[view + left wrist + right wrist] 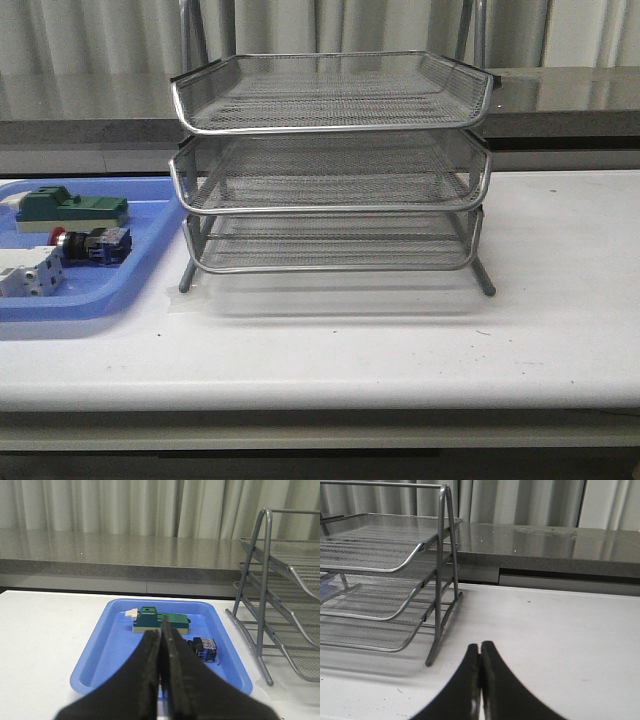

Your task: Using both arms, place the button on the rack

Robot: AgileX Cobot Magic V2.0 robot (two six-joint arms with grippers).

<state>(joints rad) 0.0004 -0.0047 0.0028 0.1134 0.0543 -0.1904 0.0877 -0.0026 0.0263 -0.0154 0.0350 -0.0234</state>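
Button (pixel 92 243) lies on side in blue tray (pixel 150 270), nine o'clock of rack (pixel 330 160). Left gripper (pixel 161 645), right gripper (pixel 480 655): jaws pressed together, empty. Judged light, rigid, cap slick; pinch flat black body.

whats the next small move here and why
Probably open the left claw and ease it toward the button. The button lies in the blue tray, nothing holds it, and both claws are shut; the right claw hangs beside the rack.
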